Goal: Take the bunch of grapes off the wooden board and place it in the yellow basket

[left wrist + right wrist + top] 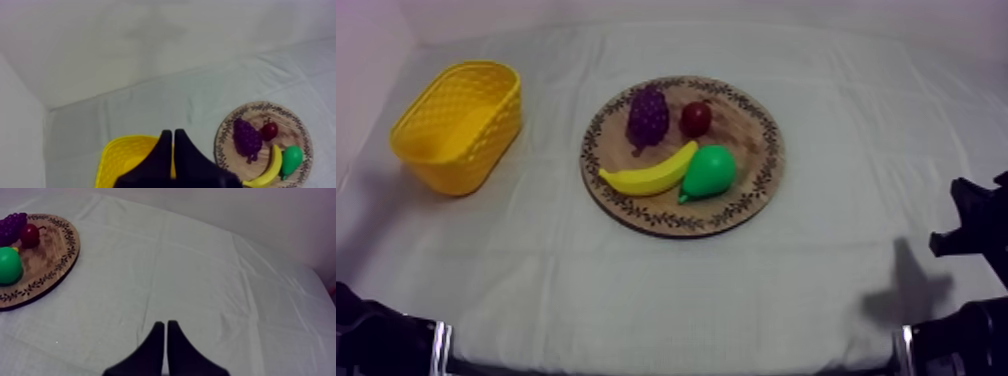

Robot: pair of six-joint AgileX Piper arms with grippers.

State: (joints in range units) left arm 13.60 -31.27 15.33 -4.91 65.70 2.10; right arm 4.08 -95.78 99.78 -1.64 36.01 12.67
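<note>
On the far-left part of the wooden board [748, 140], the bunch of grapes [647, 117] lies just beside the small red fruit [696, 119]. Its long axis runs from the board's far edge toward the banana [651, 176], narrowing at the near end. The yellow basket [466, 150] stands near the table's [836, 290] left edge. The left gripper [173, 137], near the basket, has its fingers pressed together; so does the right gripper [165, 328].

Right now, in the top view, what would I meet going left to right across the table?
yellow basket → bunch of grapes → pear. The banana and the small red fruit overlap those, so I left them out.
</note>
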